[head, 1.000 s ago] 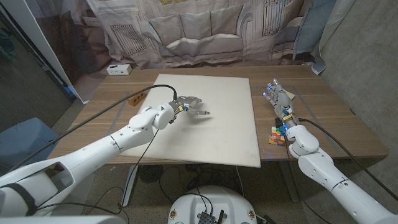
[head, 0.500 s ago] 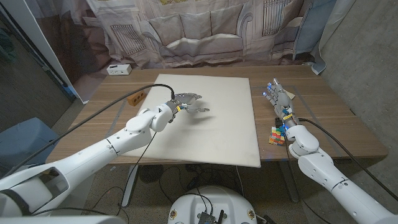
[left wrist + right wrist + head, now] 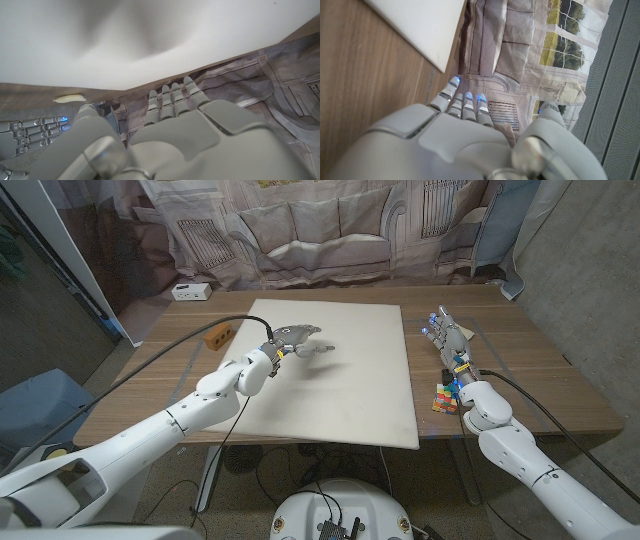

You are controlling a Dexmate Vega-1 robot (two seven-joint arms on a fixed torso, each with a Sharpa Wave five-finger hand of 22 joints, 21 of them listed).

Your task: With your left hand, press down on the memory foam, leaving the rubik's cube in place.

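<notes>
A: Position of the left robot hand?
B: Above the memory foam, fingers apart, grasping nothing. The foam lies flat mid-desk, directly beneath; lift straight up.
A: Right side?
B: Rubik's cube just beside the foam's right edge; the right robot hand stands released, farther from the foam.
</notes>
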